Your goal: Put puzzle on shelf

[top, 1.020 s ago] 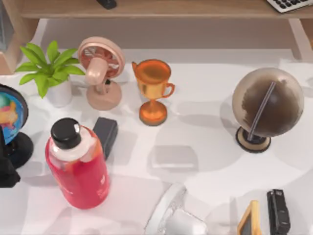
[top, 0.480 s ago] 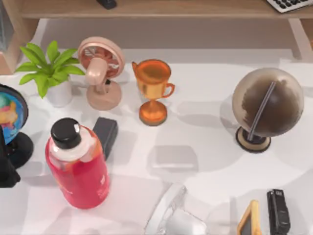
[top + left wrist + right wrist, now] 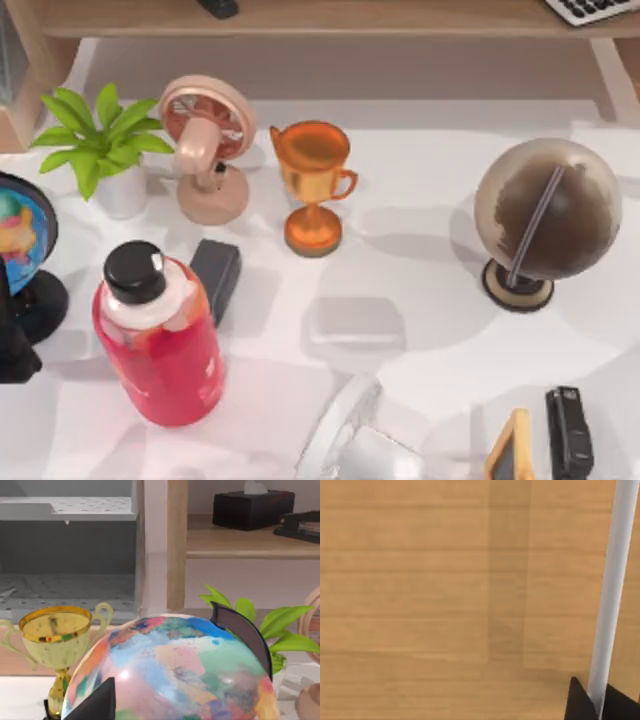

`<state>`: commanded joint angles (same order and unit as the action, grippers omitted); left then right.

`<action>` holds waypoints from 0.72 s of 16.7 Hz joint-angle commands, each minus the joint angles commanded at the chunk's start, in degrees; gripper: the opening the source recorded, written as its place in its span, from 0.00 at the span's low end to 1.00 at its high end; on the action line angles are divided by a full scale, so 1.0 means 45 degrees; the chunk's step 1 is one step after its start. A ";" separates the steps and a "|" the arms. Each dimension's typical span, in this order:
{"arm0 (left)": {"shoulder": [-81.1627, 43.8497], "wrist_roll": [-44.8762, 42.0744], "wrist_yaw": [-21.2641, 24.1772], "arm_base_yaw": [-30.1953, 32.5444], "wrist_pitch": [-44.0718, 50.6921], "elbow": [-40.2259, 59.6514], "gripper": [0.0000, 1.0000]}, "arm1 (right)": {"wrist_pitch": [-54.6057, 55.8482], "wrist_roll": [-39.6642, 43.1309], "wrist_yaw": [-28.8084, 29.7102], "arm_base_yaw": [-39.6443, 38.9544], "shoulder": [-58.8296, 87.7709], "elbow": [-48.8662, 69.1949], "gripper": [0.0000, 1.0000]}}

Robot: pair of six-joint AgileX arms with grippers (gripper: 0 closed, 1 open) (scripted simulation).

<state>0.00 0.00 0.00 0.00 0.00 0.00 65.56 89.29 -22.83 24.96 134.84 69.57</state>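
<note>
Seemingly barely begun: the long light-brown wooden shelf [image 3: 330, 18] along the desk's far edge carries no small coloured cube puzzle, whose whereabouts and either gripper's state I cannot tell.

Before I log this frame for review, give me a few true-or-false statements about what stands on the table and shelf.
1. The orange trophy cup stands upright. True.
2. The red bottle has a white cap. False: its cap is black.
3. The potted plant stands at the table's left side. True.
4. The brown globe lies tipped on its side. False: it stands on its base.
5. A keyboard rests at the shelf's right end. True.
</note>
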 joint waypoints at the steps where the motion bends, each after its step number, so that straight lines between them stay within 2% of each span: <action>1: 0.0000 0.0000 0.0000 0.0000 0.0000 0.0000 1.00 | 0.0000 0.0000 0.0000 0.0000 0.0000 0.0000 0.00; 8: 0.0000 0.0000 0.0000 0.0000 0.0000 0.0000 1.00 | -0.0004 -0.0022 0.0005 0.0061 -0.0003 -0.0050 0.00; 12: 0.0000 0.0000 0.0000 0.0000 0.0000 0.0000 1.00 | 0.0735 -0.0017 -0.0276 0.0423 -0.0619 -0.1411 0.00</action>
<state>0.00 0.00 0.00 0.00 0.00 0.00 68.87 89.21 -24.07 26.86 132.06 63.22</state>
